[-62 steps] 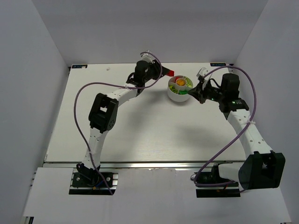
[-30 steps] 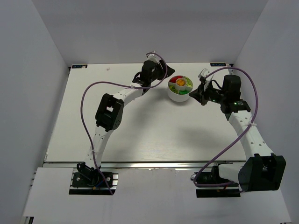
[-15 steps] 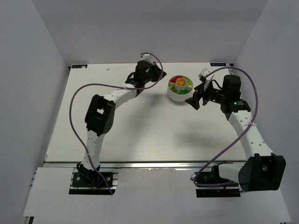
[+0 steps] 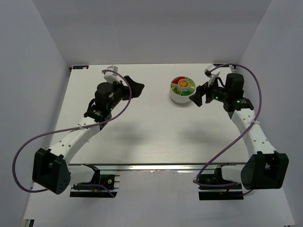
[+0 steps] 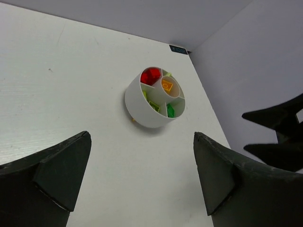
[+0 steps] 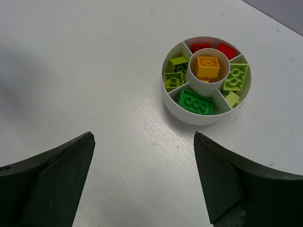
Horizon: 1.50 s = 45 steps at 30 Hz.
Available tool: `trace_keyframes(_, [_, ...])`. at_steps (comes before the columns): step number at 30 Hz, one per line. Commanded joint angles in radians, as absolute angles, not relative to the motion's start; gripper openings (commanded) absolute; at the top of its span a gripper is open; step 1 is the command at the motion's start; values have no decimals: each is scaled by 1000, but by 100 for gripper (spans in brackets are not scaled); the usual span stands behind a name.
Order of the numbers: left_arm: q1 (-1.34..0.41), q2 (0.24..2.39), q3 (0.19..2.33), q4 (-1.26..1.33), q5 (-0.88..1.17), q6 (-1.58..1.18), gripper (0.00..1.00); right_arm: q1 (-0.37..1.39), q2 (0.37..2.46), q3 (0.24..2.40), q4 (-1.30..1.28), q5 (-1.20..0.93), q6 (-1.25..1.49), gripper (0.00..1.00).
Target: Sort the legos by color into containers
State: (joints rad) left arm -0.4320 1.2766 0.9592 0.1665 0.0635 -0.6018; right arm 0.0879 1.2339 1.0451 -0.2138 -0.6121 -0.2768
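Right wrist view looks down on the dish, a small round one of smooth white plastic with low thin walls, a round cup in the centre and wedges around it. It stands on the table, which is white with a fine wood-like grain, close to the far edge and right of the middle.

The legos are glossy studded blocks, all inside the dish. An orange brick lies in the centre cup and a dark green brick in the near wedge. Yellow-green bricks fill the side wedges. The red bricks are partly hidden behind the cup wall, so their number is not clear.

The right gripper has matte black fingers spread wide, holding nothing. The left gripper is wide apart and empty as well, well away from the dish. The bottom edge of each wrist view cuts off the finger bodies.
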Motion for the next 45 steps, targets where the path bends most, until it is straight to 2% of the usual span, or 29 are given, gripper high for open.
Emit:
trace_keyframes(1, [-434,1198,893,86,35,-592,98,80,1250,1120,-228,-574,-216,89])
trace_keyframes(9, [-434,1025,778,87,-29,-624,98,75,1233,1126,-232,-451,-91,90])
trace_keyframes(15, [-434,982,746,87,-38,-632,98,75,1239,1132,-236,-206,-5,89])
trace_keyframes(17, [-436,977,739,81,-49,-632,98,75,1236,1123,-239,-183,21,89])
trace_keyframes(45, [-434,890,718,14,-120,-624,98,77,1152,1005,-247,-241,25,89])
